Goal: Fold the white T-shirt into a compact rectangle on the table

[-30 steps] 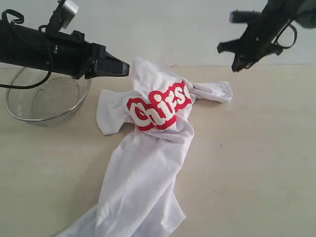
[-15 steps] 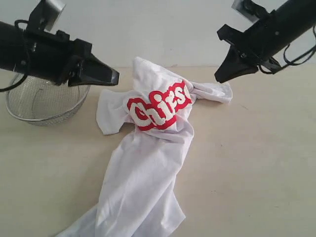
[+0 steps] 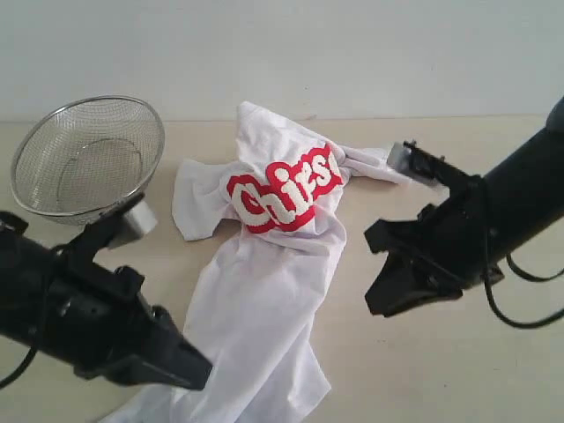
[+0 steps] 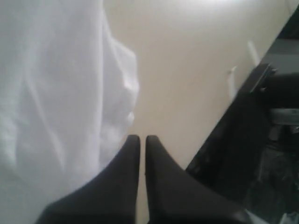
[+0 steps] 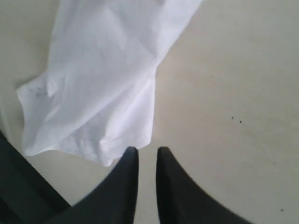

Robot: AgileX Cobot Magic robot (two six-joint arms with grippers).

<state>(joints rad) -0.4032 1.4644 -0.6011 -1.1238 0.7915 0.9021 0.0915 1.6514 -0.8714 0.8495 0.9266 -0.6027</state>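
Note:
The white T-shirt (image 3: 264, 291) lies crumpled on the table (image 3: 423, 379), its red lettered band (image 3: 282, 189) facing up near the far end and its body trailing toward the near left edge. My left gripper (image 3: 204, 374) hangs low at the shirt's near hem, its jaws shut with nothing between them (image 4: 139, 137); white cloth (image 4: 56, 93) lies just beside one finger. My right gripper (image 3: 370, 305) sits to the right of the shirt's body. Its jaws stand a narrow gap apart (image 5: 145, 149) over bare table, just off a corner of the hem (image 5: 103, 84).
A wire-mesh metal bowl (image 3: 88, 159) stands at the back left, apart from the shirt. Bare tabletop (image 5: 233, 93) stretches to the right of the shirt. A dark structure (image 4: 261, 140) fills one side of the left wrist view.
Both arms have swung down from the far side of the table to the near side. The left one no longer covers the bowl. The shirt has not moved.

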